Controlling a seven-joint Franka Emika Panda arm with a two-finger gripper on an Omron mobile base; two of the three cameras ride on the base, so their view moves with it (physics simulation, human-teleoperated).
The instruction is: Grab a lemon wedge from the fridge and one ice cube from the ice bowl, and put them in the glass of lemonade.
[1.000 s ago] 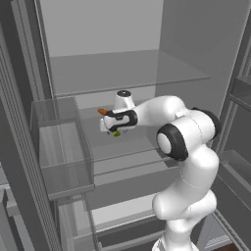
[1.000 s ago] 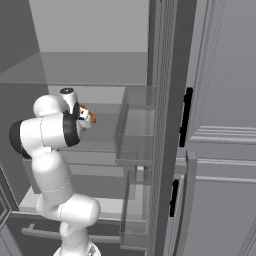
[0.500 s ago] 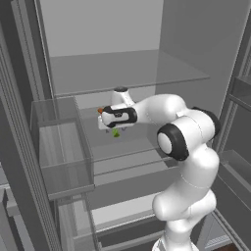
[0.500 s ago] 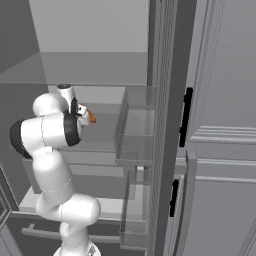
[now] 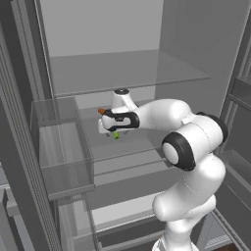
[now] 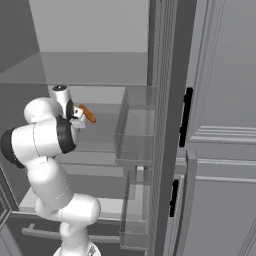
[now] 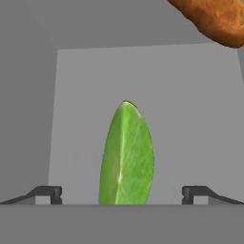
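Pincer [image 7: 122, 193] spread wide, lemon wedge [image 7: 126, 155] centred between its tips.

Base views flank the arm, sharing the fridge [image 5: 122, 73] shelves; hand view looks close.

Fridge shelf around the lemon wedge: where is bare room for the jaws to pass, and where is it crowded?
In the hand view the shelf is bare on both sides of the wedge, between it and each fingertip. The jaws stand open, one to each side. It is crowded only at the upper right, where the orange carrot-like thing lies.
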